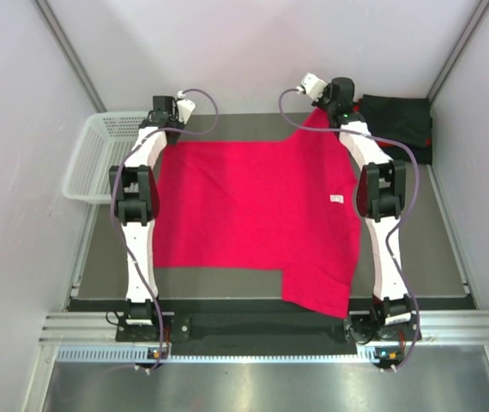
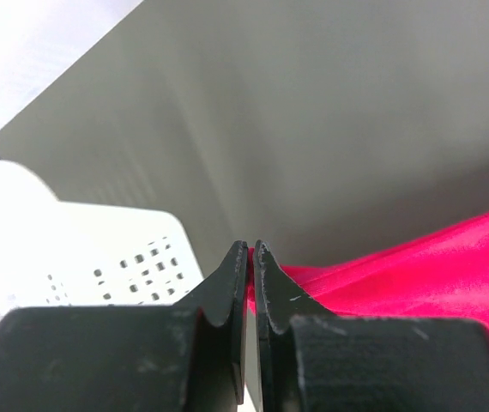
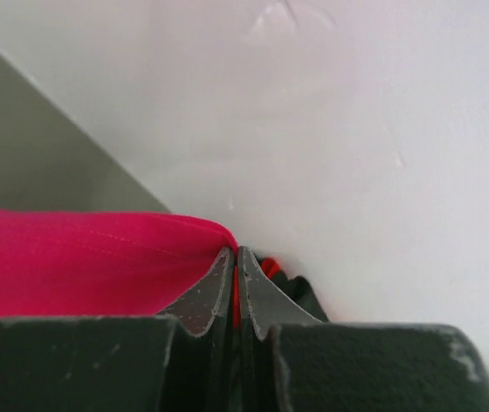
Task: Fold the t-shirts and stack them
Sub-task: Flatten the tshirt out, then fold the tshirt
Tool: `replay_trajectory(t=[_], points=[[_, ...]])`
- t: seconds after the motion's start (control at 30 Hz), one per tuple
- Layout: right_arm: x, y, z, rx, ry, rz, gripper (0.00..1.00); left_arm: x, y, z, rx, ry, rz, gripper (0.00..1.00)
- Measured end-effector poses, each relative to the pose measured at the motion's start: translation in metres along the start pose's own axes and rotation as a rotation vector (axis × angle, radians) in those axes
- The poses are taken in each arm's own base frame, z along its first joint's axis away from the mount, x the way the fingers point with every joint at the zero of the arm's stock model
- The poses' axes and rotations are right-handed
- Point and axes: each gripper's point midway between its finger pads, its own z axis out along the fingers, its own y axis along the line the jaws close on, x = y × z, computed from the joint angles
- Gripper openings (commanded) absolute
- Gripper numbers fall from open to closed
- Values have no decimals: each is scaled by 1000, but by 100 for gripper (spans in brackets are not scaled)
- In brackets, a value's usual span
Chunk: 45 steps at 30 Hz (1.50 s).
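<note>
- The white basket [image 1: 99, 154] sits far left, near the left end effector [image 2: 250, 249], which pinches the red t-shirt [image 1: 244, 206] at its far left corner.
- The shirt lies spread on the tabletop [image 1: 219, 283]; its near right part hangs over the edge, so a pull may drag it crooked.
- The right end effector [image 3: 232, 253] pinches the far right corner by a thin edge; it may slip.
- The black t-shirts [image 1: 399, 120] lie just beside it and could get caught.
</note>
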Motion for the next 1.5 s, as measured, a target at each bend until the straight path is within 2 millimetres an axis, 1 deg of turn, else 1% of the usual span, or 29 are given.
replay_trajectory(t=[0.1,0.23,0.33,0.53,0.57,0.7,0.77,0.83,0.93,0.97,1.03,1.1,1.2,1.27,1.33,1.4,1.5], points=[[-6,-6,7,34,-29,15,0,2,5,0,-21,7,-5,0],[-13,-15,16,88,-69,34,0,-1,9,0,-45,5,-4,0],[-17,-20,21,121,-94,44,0,-8,15,1,-64,-14,-5,0],[-20,-25,22,146,-112,71,0,-23,24,-1,-89,-62,-4,0],[-18,-24,21,148,-112,74,0,-24,24,0,-88,-67,-4,0],[-6,-7,15,92,-70,77,0,-27,23,1,-80,-83,-2,0],[2,4,7,47,-37,75,0,-27,21,3,-77,-89,0,0],[7,10,-4,9,-10,73,0,-22,16,5,-66,-80,4,0],[8,11,-32,-28,11,70,0,-11,8,8,-46,-59,6,0],[6,8,-42,-33,13,70,0,-8,7,9,-42,-53,7,0],[-3,-5,-58,-25,0,71,0,-3,3,5,-34,-42,11,0],[-13,-19,-74,-14,-14,76,0,-3,3,-1,-32,-45,11,0],[-27,-34,-94,0,-33,81,0,-10,8,-16,-41,-66,9,0],[-32,-38,-105,3,-42,81,0,-20,14,-29,-53,-94,7,0],[-34,-33,-116,-14,-39,78,0,-30,20,-42,-67,-122,6,0],[-35,-22,-124,-39,-36,73,0,-37,25,-54,-82,-145,5,0],[-33,2,-135,-99,-19,59,0,-41,29,-65,-94,-163,9,0]])
